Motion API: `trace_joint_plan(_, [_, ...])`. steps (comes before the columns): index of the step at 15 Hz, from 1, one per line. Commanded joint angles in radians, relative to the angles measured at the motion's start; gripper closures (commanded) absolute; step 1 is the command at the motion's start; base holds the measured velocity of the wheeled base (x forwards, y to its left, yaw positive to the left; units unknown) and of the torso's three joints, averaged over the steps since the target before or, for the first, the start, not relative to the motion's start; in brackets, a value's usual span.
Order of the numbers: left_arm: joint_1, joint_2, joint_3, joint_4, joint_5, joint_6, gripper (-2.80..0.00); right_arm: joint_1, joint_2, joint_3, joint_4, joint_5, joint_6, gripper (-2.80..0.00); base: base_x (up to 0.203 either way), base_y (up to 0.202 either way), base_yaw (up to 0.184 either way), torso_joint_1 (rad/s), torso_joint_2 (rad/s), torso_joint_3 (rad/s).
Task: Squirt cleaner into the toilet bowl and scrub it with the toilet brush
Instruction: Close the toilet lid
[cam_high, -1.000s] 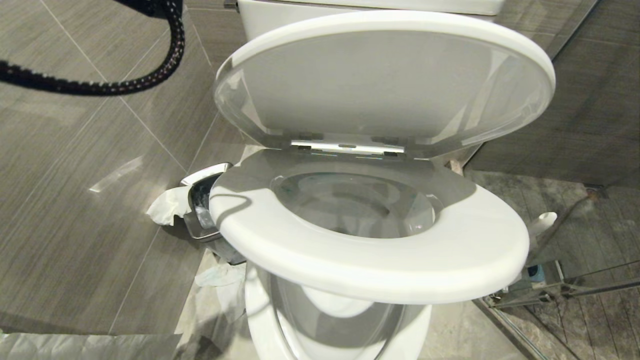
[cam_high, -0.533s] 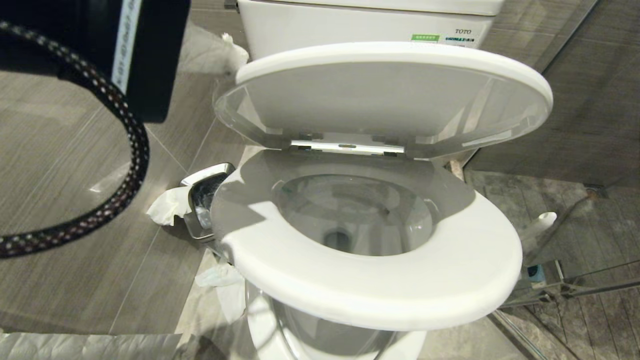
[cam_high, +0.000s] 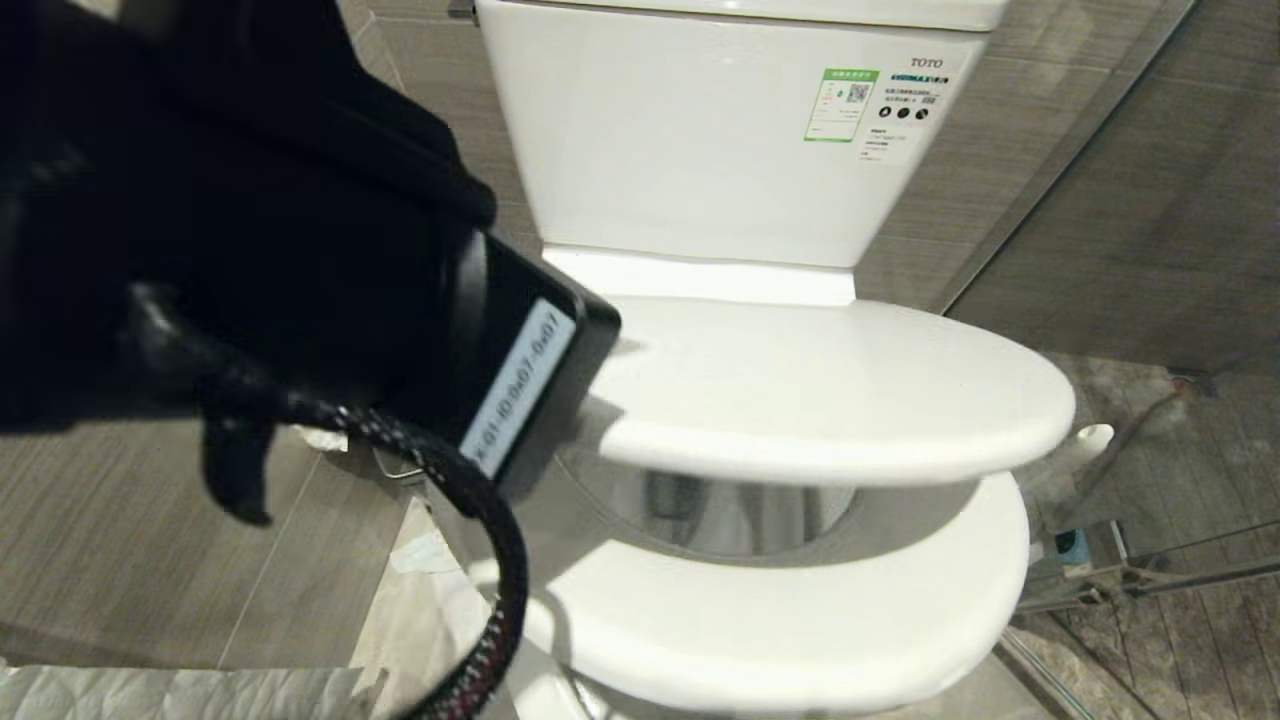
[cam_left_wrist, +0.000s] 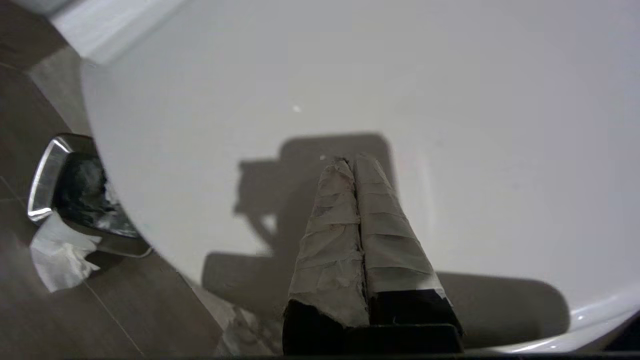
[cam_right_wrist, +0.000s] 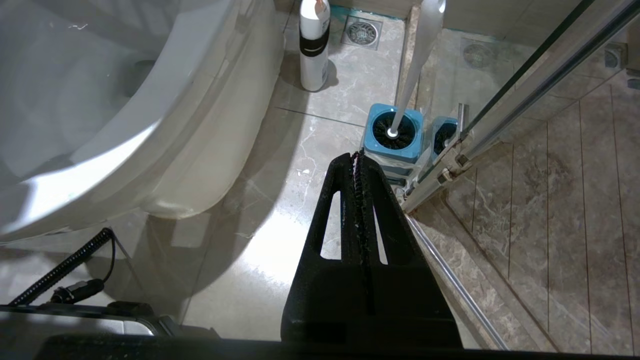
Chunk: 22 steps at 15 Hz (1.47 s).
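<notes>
White plastic of the lid (cam_high: 830, 385) has been pushed about halfway down by the closed, empty left gripper (cam_left_wrist: 352, 162), so the toilet bowl (cam_high: 720, 510) is judged finished.

black arm (cam_high: 250, 250), braided cable (cam_high: 480, 520), seemingly tape-wrapped pincer (cam_left_wrist: 356, 165)

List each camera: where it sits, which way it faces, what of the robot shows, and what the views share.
Head view: high on the robot, facing forward and down at the toilet bowl, lid half lowered; the left arm fills its left side.
Left wrist view: behind the left gripper, shut, against the white lid.
Right wrist view: behind the right gripper, shut, facing the floor and the toilet brush in its blue holder.
Shared: the toilet appears in all three.
</notes>
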Motion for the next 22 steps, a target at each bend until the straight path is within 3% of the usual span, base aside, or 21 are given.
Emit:
trace_joint_plan(1, [-0.048,0.033,0.071,0.006,0.003,-0.087,0.0,0.0,0.001,0.0,0.0,0.0,0.0,0.0,0.0,0.0,0.0,0.0,0.0,0.0])
trace_joint_plan(4, [-0.103,0.048,0.142,0.007,0.002,-0.196,0.0,0.0,0.001,0.0,0.0,0.0,0.0,0.0,0.0,0.0,0.0,0.0,0.0,0.0])
trace_joint_plan(9, [-0.13,0.048,0.23,0.007,-0.001,-0.228,0.0,0.0,0.001,0.0,0.0,0.0,0.0,0.0,0.0,0.0,0.0,0.0,0.0,0.0])
trace_joint_plan(13, [-0.143,0.048,0.303,0.006,-0.051,-0.259,0.0,0.0,0.001,0.0,0.0,0.0,0.0,0.0,0.0,0.0,0.0,0.001,0.0,0.027])
trace_joint_plan(22, [-0.144,0.07,0.309,0.001,-0.079,-0.261,0.0,0.0,0.001,0.0,0.0,0.0,0.0,0.0,0.0,0.0,0.0,0.004,0.0,0.115])
